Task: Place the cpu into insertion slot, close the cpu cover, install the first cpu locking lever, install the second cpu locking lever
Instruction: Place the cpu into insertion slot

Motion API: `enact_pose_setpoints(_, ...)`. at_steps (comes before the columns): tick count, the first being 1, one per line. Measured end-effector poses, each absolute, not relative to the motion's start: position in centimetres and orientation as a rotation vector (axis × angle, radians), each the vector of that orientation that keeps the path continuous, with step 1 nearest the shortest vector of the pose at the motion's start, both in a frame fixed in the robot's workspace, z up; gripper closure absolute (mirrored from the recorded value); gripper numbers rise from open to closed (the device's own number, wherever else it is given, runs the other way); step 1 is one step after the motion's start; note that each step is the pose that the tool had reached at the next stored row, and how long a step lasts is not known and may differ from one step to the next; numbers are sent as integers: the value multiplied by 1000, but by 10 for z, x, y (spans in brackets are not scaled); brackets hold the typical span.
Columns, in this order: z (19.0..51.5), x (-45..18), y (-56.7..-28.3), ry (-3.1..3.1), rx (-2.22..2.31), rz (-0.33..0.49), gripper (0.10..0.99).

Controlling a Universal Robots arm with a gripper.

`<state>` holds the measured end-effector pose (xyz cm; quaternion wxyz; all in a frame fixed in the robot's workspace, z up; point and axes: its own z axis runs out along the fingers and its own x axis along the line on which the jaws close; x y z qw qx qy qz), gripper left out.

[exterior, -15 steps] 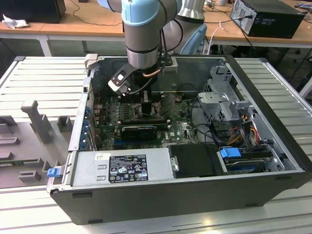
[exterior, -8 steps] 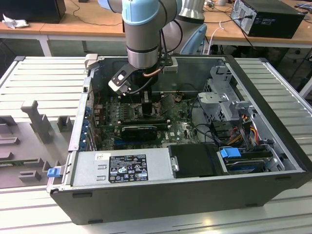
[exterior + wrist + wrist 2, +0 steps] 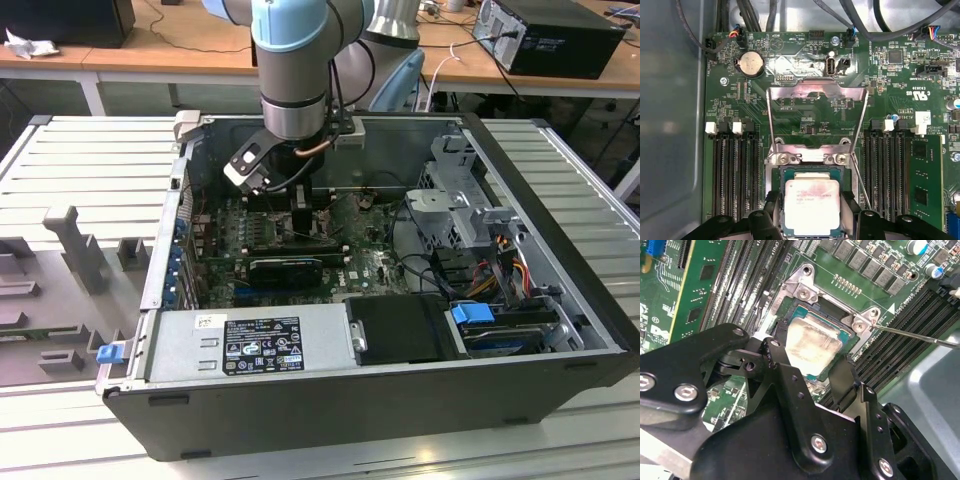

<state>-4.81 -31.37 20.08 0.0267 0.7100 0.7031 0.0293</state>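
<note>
Starting at the exterior view's left, a bunch of grey moulded plastic fixtures [image 3: 70, 255] sits on the slatted metal table [image 3: 90, 160], about 9 o'clock from the big black open computer case [image 3: 350, 410]. The pale blue and silver robot arm [image 3: 292, 60] hangs down into the case. Its black two-fingered gripper [image 3: 305, 215] is low over the green circuit board [image 3: 375, 265], roughly 1 o'clock from the silver boxy power supply [image 3: 250, 340]. At 3 o'clock from the gripper there's the grey metal drive cage [image 3: 460, 200], with a blue plastic latch [image 3: 472, 313] nearer the case's front wall.

In both wrist views the cpu [image 3: 812, 342] [image 3: 811, 200], a small flat square chip with a pale silver-grey metal face, lies flat in the insertion slot [image 3: 810, 171], the square socket with the silver rim. The gripper [image 3: 809, 357] [image 3: 812, 199] has its black fingers [image 3: 785, 375] spread about socket-wide. There's one on each side of the chip, just beside its edges, and they don't look clamped on anything.

The cpu cover [image 3: 815, 94], a thin silver frame plate with a square window, stands swung up on its hinge, so it's not closed. A thin steel lever rod [image 3: 915, 336] pokes out free from the socket's corner. Long black memory slots [image 3: 732, 175] flank the socket on both sides, and a round silver coin battery [image 3: 749, 64] sits further off on the board.
</note>
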Motion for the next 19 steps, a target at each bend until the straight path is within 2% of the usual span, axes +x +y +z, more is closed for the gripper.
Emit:
enact_pose_setpoints(15,213,-48,-316,2172,2193,90,502)
enact_pose_setpoints(16,214,-48,-316,2172,2193,90,569)
enact_pose_setpoints(17,216,-48,-316,2172,2193,89,690)
enact_pose_setpoints(19,218,-48,-316,2172,2193,89,690)
